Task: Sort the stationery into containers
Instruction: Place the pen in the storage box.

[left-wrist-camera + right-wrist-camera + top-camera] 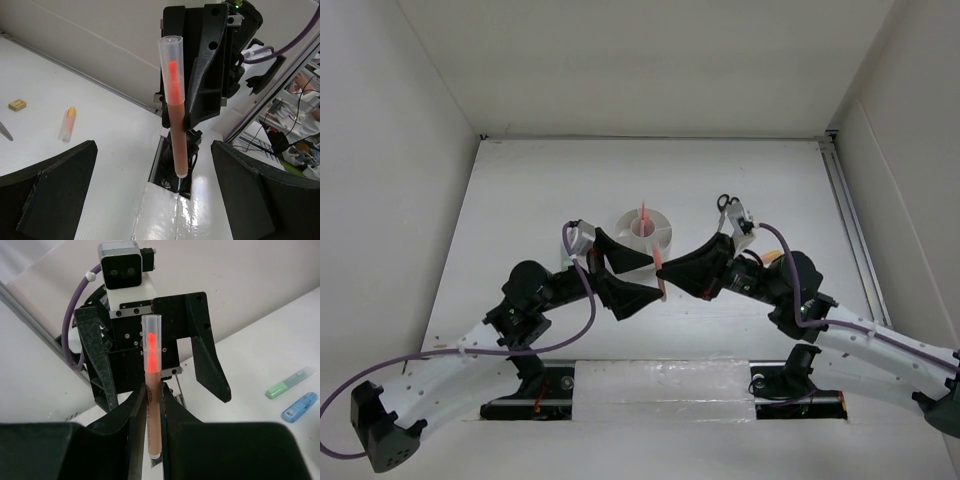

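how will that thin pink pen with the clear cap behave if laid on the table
The thin pink pen with the clear cap looks stiff: it stands straight in the right end effector. Its round smooth barrel would probably roll. It seems light, held by a narrow pinch.
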`<control>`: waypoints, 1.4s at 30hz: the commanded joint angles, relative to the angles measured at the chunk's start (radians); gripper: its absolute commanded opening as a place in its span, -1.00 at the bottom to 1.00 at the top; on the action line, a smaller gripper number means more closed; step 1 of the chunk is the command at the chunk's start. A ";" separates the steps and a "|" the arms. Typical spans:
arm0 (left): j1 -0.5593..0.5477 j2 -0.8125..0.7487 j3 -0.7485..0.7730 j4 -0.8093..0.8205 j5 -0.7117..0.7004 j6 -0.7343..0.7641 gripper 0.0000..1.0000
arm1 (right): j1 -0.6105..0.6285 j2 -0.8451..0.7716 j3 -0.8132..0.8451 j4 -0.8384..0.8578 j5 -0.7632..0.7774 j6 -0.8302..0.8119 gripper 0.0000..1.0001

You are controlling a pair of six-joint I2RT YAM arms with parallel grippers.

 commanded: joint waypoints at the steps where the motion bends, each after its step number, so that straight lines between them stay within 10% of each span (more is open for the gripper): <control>1: 0.001 -0.021 -0.013 0.073 -0.010 0.016 0.90 | 0.013 0.001 0.003 0.133 -0.029 0.003 -1.00; 29: 0.001 -0.062 0.018 0.078 -0.115 0.016 0.88 | 0.113 0.052 0.022 0.113 -0.129 -0.121 -1.00; 32: 0.001 -0.053 0.018 0.087 -0.105 0.016 0.69 | 0.113 0.052 0.022 0.113 -0.129 -0.121 -1.00; 42: 0.001 -0.035 0.027 0.087 -0.059 0.016 -0.88 | 0.113 0.052 0.022 0.113 -0.084 -0.121 -1.00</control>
